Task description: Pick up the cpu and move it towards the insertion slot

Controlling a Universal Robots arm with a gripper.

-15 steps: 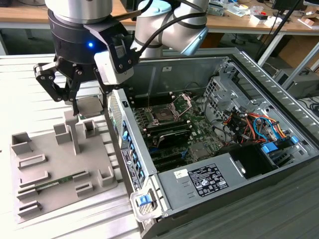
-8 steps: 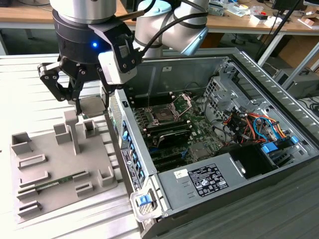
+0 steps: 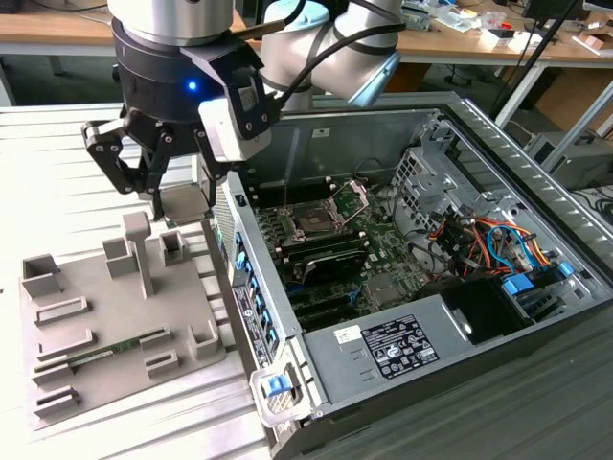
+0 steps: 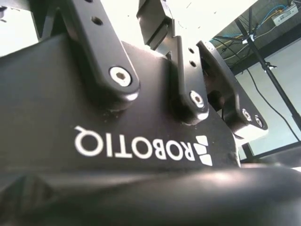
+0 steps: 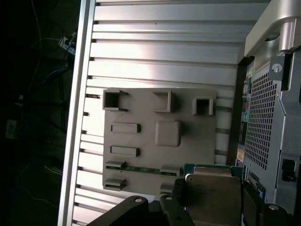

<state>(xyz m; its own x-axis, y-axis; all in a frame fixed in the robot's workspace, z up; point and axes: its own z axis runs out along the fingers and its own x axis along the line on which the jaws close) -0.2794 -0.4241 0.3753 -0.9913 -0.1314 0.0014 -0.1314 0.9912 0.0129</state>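
I see my arm (image 3: pixel 326 43) reaching in from the top of the exterior view, wrist pointing straight down. The gripper (image 3: pixel 182 203) hangs vertically, its black linkages spread wide while the fingers (image 5: pixel 178 190) close on the cpu (image 5: pixel 214 200), which sits flat between them in the first wrist view.

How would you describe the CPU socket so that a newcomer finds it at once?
Look inside the open computer case lying on its side. On the green board, toward its far end, sits the socket: a square with a dark centre and a shiny metal frame, its bracket hinged up, unlike the long black memory slots beside it.
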